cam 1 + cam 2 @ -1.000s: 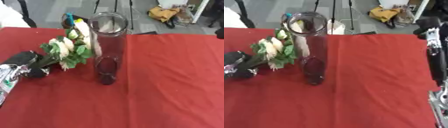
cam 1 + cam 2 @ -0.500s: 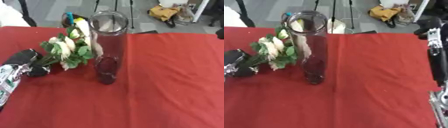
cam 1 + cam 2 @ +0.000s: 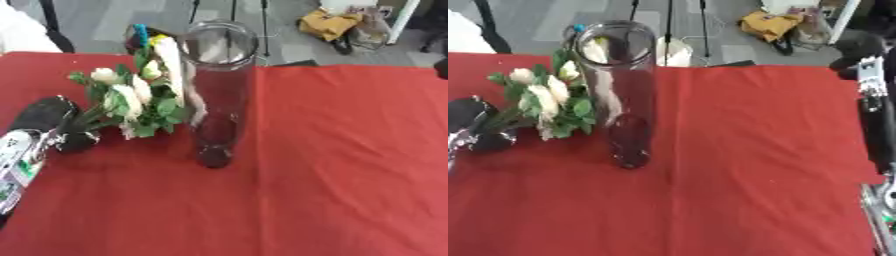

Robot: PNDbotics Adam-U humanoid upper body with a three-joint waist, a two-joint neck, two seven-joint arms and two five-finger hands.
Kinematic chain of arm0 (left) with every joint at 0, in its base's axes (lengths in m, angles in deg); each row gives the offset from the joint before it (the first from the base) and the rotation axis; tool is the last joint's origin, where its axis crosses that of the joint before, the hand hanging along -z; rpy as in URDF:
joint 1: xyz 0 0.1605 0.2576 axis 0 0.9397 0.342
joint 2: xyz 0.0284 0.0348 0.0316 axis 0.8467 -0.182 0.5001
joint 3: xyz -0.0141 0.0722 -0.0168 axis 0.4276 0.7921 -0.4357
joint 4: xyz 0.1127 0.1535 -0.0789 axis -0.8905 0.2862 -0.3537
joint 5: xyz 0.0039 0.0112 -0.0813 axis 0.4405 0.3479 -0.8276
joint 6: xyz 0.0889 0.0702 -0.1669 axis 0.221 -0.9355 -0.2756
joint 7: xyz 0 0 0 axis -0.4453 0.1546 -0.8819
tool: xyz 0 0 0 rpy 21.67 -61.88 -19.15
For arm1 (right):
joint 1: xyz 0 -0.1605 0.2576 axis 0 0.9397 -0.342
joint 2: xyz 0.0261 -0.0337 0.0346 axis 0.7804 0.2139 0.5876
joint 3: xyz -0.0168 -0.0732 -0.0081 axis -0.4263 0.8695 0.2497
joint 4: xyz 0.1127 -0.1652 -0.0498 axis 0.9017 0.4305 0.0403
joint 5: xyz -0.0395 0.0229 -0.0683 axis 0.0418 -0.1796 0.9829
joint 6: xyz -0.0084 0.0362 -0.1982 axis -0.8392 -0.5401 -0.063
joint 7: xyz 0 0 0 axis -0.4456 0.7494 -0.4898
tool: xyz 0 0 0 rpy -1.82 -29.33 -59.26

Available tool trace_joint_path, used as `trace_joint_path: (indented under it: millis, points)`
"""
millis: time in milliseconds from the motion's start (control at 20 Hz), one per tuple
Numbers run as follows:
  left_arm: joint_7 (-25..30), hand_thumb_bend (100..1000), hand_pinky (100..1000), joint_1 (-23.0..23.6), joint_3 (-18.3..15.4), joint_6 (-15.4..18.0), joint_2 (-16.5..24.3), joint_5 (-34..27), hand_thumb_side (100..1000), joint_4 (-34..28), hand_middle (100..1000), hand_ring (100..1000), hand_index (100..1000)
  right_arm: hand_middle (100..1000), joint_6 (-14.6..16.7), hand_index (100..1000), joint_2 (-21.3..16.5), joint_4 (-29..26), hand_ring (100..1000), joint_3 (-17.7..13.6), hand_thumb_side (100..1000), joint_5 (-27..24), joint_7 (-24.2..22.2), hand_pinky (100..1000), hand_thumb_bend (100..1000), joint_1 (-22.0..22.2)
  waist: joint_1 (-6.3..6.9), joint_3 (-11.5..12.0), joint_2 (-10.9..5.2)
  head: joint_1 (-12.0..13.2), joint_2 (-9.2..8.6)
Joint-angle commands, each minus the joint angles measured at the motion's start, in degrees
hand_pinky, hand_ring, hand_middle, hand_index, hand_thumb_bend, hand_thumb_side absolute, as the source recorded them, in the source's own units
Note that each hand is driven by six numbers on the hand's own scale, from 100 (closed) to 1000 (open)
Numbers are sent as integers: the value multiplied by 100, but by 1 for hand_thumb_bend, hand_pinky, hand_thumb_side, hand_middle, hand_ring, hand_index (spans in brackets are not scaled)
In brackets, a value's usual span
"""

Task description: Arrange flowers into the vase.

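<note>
Flowers (image 3: pixel 131 102), a bunch of cream-white blooms with green leaves, sit at the left of the red tabletop (image 3: pixel 350 165), stems running left and down into the left robot hand (image 3: pixel 52 125). That black robot hand has its fingers curled round the stems, at the left edge of the tabletop. Blooms lean toward the tall clear glass vase (image 3: pixel 214 95), which stands upright just right of them, near the middle of the tabletop; some leaves seem to touch its wall, though I cannot tell for sure. No flower is inside the vase. On the right, the black and silver right arm (image 3: pixel 877 125) runs down the right edge, and the right robot hand itself shows at the upper right edge.
</note>
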Motion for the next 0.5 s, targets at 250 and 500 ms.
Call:
trace_joint_path:
  millis: [250, 500]
  points:
    - [-184, 100, 100, -102, -98, -27, 103, -119, 679, -3, 100, 100, 152, 516, -15, 720, -68, -108, 788, -44, 1000, -49, -1, 683, 100, -14, 21, 1, -123, 4, -48]
    - [-240, 100, 100, -89, -83, -32, 120, -228, 688, -23, 100, 100, 147, 516, -15, 721, -67, -108, 788, -43, 1000, -51, -5, 683, 100, -13, 20, 1, -126, 1, -45]
